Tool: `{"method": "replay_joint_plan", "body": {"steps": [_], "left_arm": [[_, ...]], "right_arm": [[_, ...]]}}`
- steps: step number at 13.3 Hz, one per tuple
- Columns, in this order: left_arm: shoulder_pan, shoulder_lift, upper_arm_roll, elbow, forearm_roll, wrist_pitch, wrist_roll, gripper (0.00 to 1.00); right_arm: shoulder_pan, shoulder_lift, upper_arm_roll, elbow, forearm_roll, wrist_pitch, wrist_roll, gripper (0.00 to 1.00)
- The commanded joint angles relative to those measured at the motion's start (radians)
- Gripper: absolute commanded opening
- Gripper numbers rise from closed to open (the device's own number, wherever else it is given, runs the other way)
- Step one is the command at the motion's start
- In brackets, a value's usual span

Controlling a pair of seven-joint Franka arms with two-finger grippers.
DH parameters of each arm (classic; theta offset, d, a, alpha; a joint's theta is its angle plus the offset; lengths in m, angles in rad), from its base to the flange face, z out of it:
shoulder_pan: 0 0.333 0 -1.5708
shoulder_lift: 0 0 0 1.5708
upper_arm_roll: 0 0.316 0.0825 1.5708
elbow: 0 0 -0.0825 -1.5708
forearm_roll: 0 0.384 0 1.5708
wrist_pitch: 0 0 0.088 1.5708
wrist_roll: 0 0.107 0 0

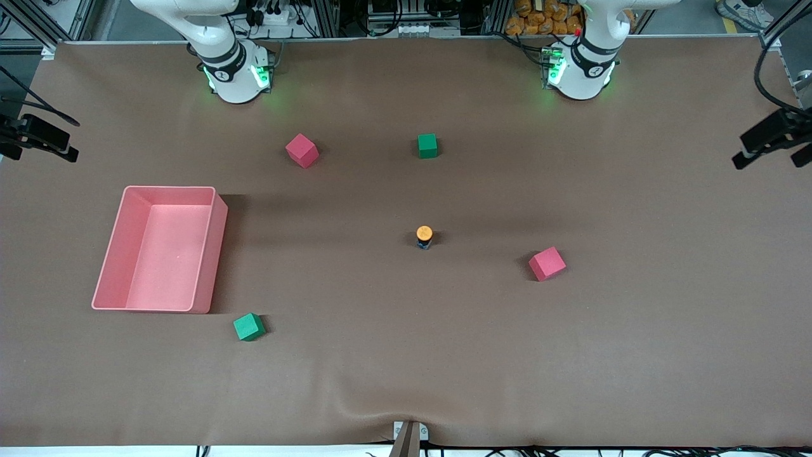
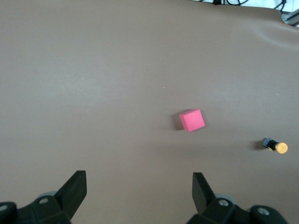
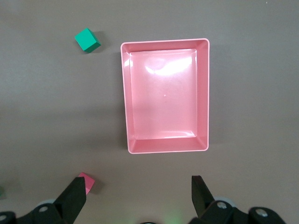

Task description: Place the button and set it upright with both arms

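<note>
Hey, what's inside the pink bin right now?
Nothing shows inside the pink bin: its floor is bare in the right wrist view. The button stands on the table, outside it.

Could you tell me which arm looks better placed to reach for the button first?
Probably the left. The button shows in the left wrist view beside a pink cube, while the right wrist view shows only the pink tray and cubes. Both grippers have open jaws.
</note>
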Motion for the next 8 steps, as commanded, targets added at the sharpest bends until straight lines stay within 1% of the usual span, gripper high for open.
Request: {"method": "replay_joint_plan", "body": {"steps": [1, 3, 6, 8], "left_arm": [[-0.012, -0.005, 0.031, -0.005, -0.006, 0.011, 0.02, 1.0], [-0.012, -0.005, 0.029, -0.005, -0.001, 0.011, 0.022, 1.0], [-0.015, -0.005, -0.012, -0.023, -0.003, 0.002, 0.008, 1.0], [-0.015, -0.006, -0.028, -0.04, -0.001, -0.018, 0.002, 1.0]], "right_arm": [[0.001, 0.006, 0.0, 0.02, 0.001, -0.013, 0.014, 1.0], [0.001, 0.006, 0.0, 0.02, 0.001, -0.01, 0.015, 1.0], [0.003, 0.006, 0.0, 0.02, -0.002, -0.002, 0.012, 1.0], [0.003, 0.006, 0.0, 0.02, -0.002, -0.001, 0.012, 1.0]]}}
